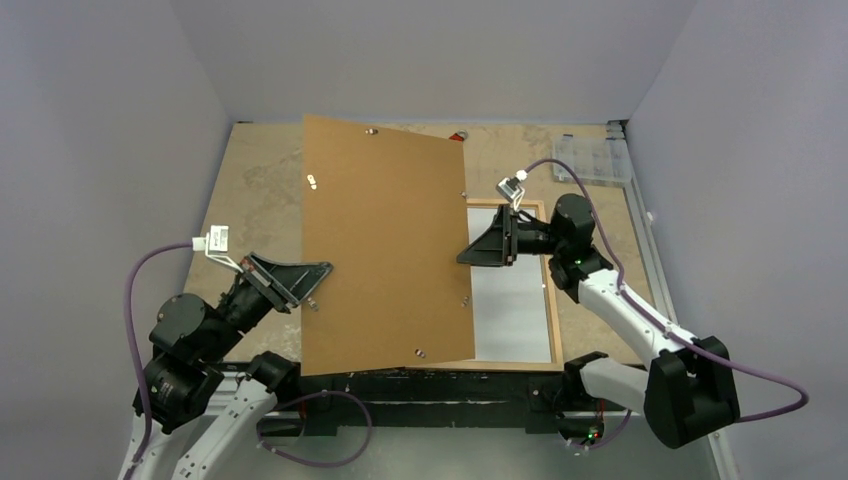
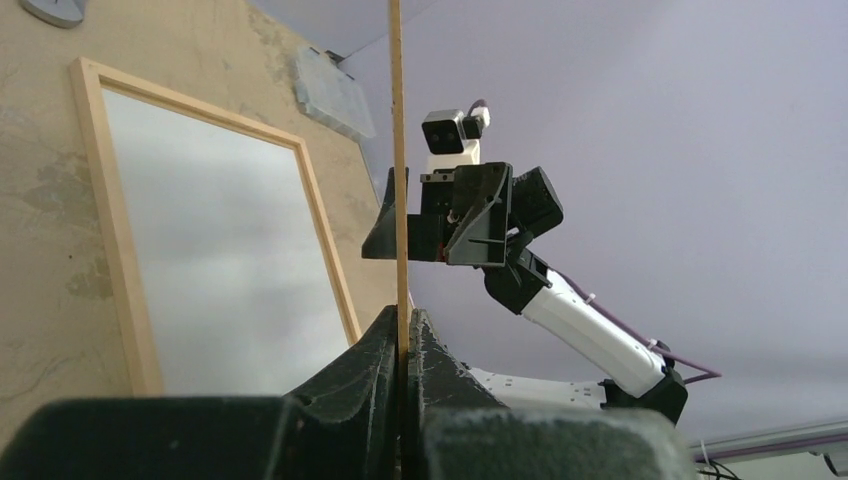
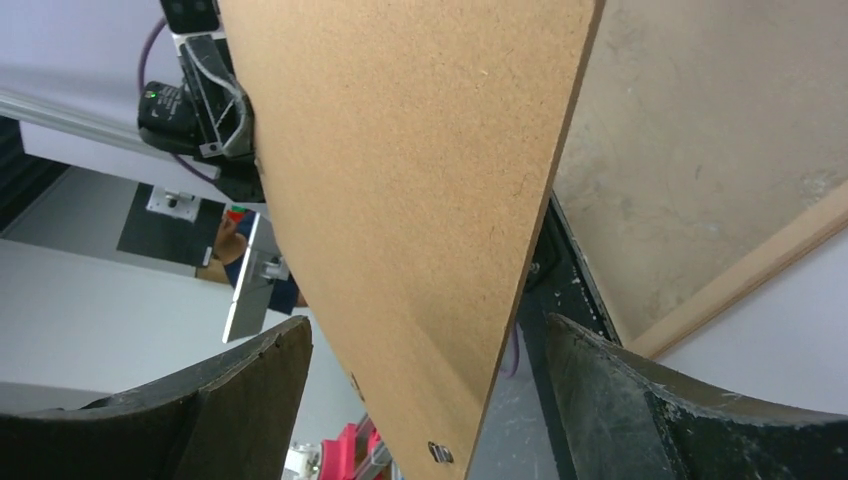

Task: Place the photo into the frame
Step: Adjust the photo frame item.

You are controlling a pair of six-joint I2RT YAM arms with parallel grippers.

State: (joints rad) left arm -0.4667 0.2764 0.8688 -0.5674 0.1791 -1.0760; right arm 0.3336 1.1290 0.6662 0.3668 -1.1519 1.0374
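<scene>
Spanning both arms, backing board [image 1: 385, 245] is clamped at 9 o'clock by left gripper [image 1: 320, 282]; its 3 o'clock edge is straddled, ungripped, by wide-spread right gripper [image 1: 467, 253].

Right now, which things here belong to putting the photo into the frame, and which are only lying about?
Job: frame; white sheet inside it, probably the photo's back; brown backing board.
Lying about: clear plastic box; small red thing.
</scene>
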